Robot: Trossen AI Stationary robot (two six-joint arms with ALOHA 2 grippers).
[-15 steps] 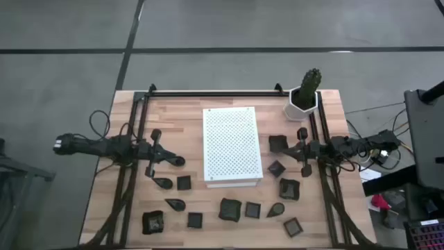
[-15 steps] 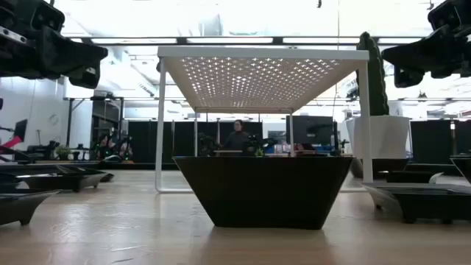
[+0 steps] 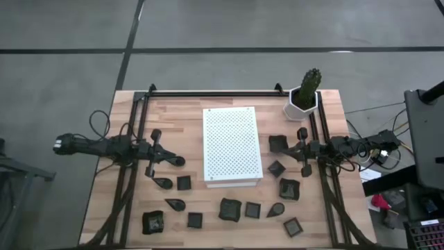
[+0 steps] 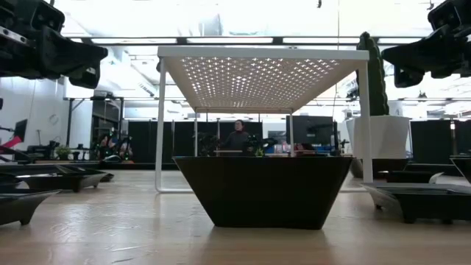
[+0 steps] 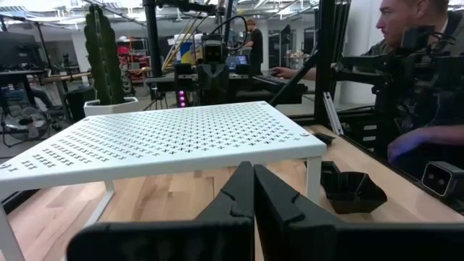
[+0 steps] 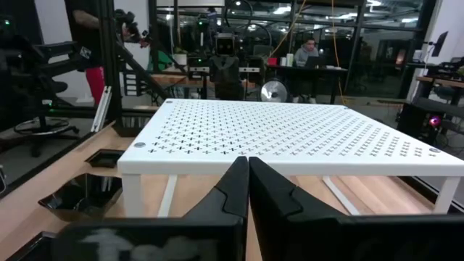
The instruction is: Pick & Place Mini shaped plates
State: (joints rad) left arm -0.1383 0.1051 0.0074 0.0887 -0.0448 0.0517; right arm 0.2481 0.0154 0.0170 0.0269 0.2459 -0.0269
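Thirteen mini shaped plates point(image 3: 230, 209) are lying around the near, left and right sides of one white perforated board point(image 3: 232, 145). No writing readable. Left gripper point(image 3: 175, 160) and right gripper point(image 3: 283, 148) are hovering beside the board, fingers pressed together, holding nothing. One cactus pot point(image 3: 304, 101) is sitting far right.

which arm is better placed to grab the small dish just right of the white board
Right. The right gripper hovers beside that small dish, fingers shut. The left gripper waits on the far side of the white perforated board.
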